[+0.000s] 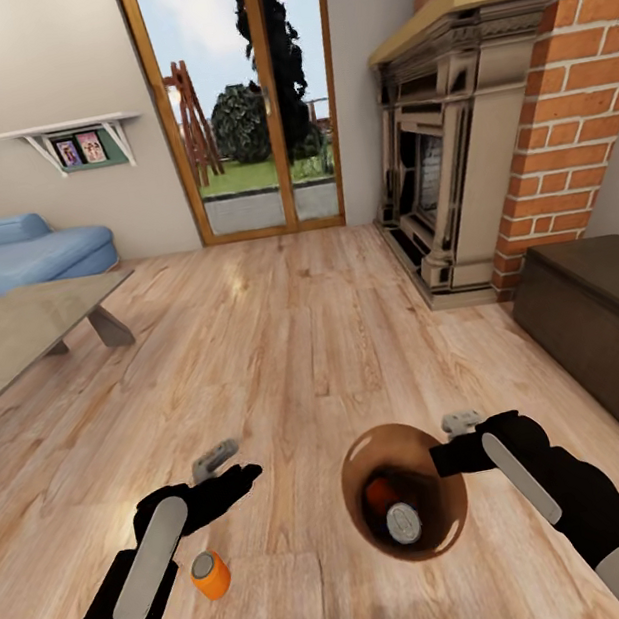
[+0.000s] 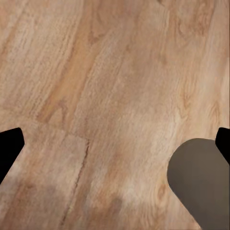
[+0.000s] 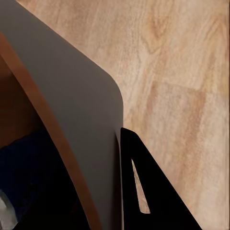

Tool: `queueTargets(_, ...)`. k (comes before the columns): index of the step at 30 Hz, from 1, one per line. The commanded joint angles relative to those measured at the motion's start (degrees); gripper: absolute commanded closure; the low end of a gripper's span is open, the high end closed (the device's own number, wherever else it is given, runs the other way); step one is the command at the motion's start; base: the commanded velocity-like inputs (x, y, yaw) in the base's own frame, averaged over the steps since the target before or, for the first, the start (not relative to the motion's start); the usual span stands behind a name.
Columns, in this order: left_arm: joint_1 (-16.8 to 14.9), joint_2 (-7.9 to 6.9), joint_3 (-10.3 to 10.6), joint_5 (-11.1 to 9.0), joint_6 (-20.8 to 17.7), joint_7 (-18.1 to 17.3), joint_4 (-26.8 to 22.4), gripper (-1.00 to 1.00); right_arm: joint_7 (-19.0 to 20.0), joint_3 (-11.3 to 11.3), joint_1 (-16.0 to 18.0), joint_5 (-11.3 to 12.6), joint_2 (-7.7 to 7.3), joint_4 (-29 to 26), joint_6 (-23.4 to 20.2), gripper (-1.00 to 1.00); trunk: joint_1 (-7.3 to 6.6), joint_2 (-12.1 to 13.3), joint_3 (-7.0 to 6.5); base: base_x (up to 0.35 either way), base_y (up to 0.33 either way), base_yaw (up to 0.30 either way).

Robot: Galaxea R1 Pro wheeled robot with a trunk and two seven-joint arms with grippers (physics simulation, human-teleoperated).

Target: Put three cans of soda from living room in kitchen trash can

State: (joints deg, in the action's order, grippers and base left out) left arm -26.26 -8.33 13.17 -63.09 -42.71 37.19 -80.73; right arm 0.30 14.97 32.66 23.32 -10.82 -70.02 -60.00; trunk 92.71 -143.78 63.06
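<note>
**Two cans in the bin, one orange can loose on the floor**

Nearest the head camera: both black forearms, reaching forward over the wood floor (image 1: pixel 287 354). Left claw (image 1: pixel 238 467) hangs over bare floor; its wrist view shows dark finger tips at both edges of the picture with planks between, so the fingers stand apart and hold nothing. Right claw (image 1: pixel 444 448) sits at the rim of the tash can (image 1: pixel 351 475). Its wrist view shows one black finger (image 3: pixel 148 191) beside the claw's own grey pad; the other finger is hard to make out, so I cannot tell whether it is clamped on the rim or merely touching.

Contents of the bin: an orange can (image 1: pixel 379 492) and a dark can with a silver top (image 1: pixel 404 522), side by side at the bottom. The third can of soda (image 1: pixel 209 575), orange, stands upright on the floor just beside the left forearm, apart from the bin.

Location: living room, with a blue sofa (image 1: pixel 16 260), grey low worktop (image 1: pixel 19 330), brick fireplace (image 1: pixel 448 173), glass door (image 1: pixel 252 96).

Handling judgement: the can is likely light, rigid and smooth-walled, prone to tipping or rolling if nudged. Best hold looks to be across the cylinder wall at mid-height, fingers either side, squeeze modest. The left claw is ahead of the can and would need drawing back.
</note>
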Motion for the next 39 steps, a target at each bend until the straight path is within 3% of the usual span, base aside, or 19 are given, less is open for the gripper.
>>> queueTargets(1,0.15,-0.04,-0.27,-0.02,1.10,-0.01,1.62,-1.00,0.23,0.01,0.02,1.46,0.01,-0.01,0.00,1.00,-0.03,0.01,-0.23,0.000,0.006,0.000)
queueTargets(2,0.31,-0.11,-0.67,-0.03,3.40,-0.29,7.07,-1.00,0.27,0.00,0.03,1.48,0.01,-0.20,0.00,1.00,-0.05,0.03,-0.45,0.000,0.001,0.000)
queueTargets(8,0.34,-0.21,-2.94,0.05,4.17,-0.30,9.09,-1.00,0.31,0.21,0.04,1.44,-0.06,-2.32,0.00,1.00,-0.21,0.11,-1.78,0.000,0.000,0.003)
queueTargets(19,0.14,0.10,-2.95,0.04,4.28,-0.62,13.81,-1.00,0.29,-0.03,0.02,1.38,-0.17,-2.42,0.00,1.00,-0.49,0.26,-4.22,0.000,0.000,0.226)
queueTargets(25,-0.38,0.31,-2.70,0.06,7.89,-1.35,19.50,-1.00,0.25,-0.16,0.04,1.44,-0.09,-1.86,0.00,1.00,-0.49,0.26,-4.22,0.000,0.000,0.294)
queueTargets(29,-0.48,0.28,-2.41,0.27,9.85,-4.67,23.87,-1.00,0.23,-0.13,0.04,1.46,-0.04,-1.22,0.00,1.00,-0.49,0.26,-4.22,0.068,0.000,0.297)
queueTargets(35,-0.66,0.60,-2.47,4.81,11.76,-9.02,32.78,-1.00,0.29,0.47,0.06,1.30,-0.22,-0.09,0.00,1.00,-0.49,0.26,-4.22,0.285,0.000,0.221)
queueTargets(39,-0.66,0.67,-2.32,5.45,11.86,-9.30,36.85,-1.00,0.34,0.56,-0.01,1.40,-0.32,-0.59,0.00,1.00,-0.49,0.26,-4.22,0.343,0.000,0.017)
